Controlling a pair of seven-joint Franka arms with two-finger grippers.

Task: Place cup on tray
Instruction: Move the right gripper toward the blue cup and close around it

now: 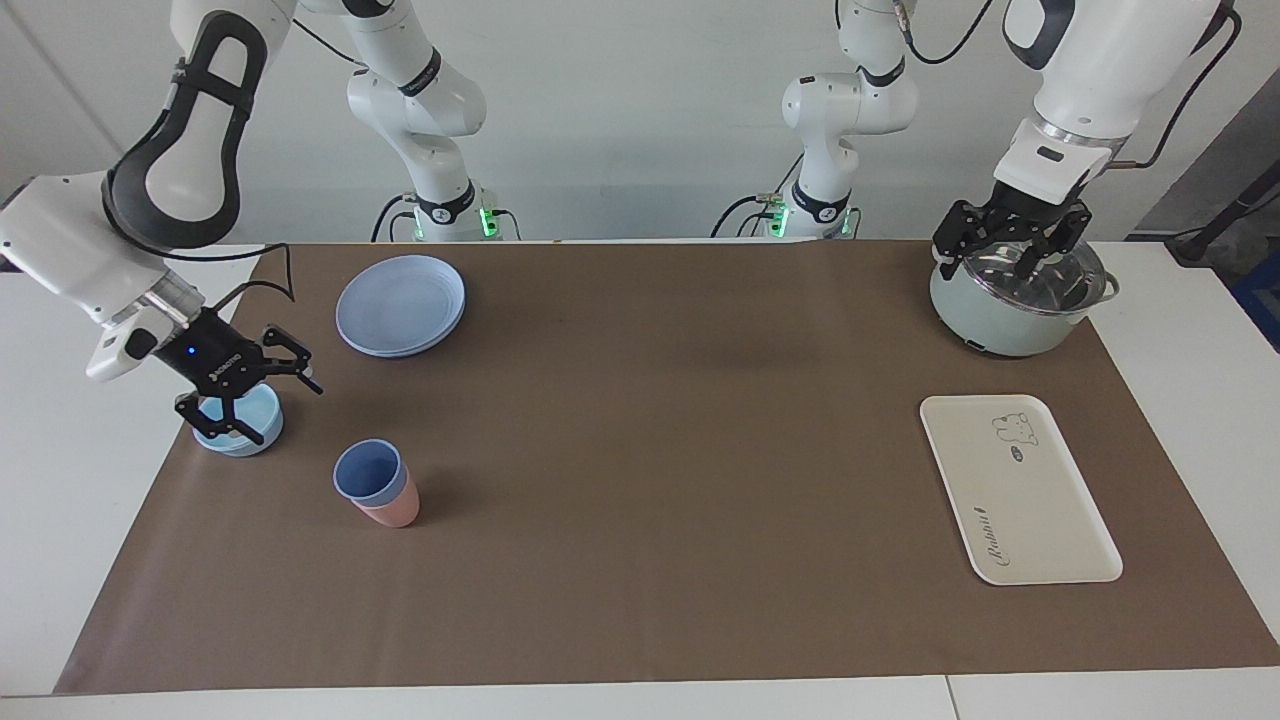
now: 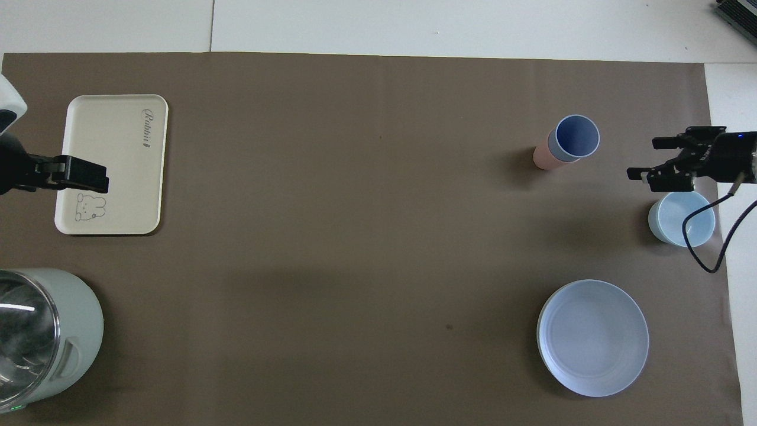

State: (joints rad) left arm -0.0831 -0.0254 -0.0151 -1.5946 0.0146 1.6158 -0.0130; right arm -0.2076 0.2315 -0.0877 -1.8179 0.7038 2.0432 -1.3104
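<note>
The periwinkle-blue cup [image 1: 367,472] stands upright, nested inside a salmon-pink tumbler [image 1: 392,512], toward the right arm's end of the table. It also shows in the overhead view [image 2: 572,137]. The cream-white tray [image 1: 1040,510] with the bear drawing lies bare toward the left arm's end [image 2: 112,136]. My right gripper [image 1: 262,400] is open and empty, well above the table, between a light-blue bowl [image 1: 250,428] and the cup, apart from it [image 2: 653,158]. My left gripper [image 1: 990,268] is open and empty, up over the tray; it also shows in the overhead view [image 2: 97,180].
A round blue plate [image 1: 400,305] lies nearer to the robots than the cup [image 2: 593,337]. A pale green pot [image 1: 1000,325] with a glass lid stands nearer to the robots than the tray. A brown mat [image 1: 650,450] covers the table.
</note>
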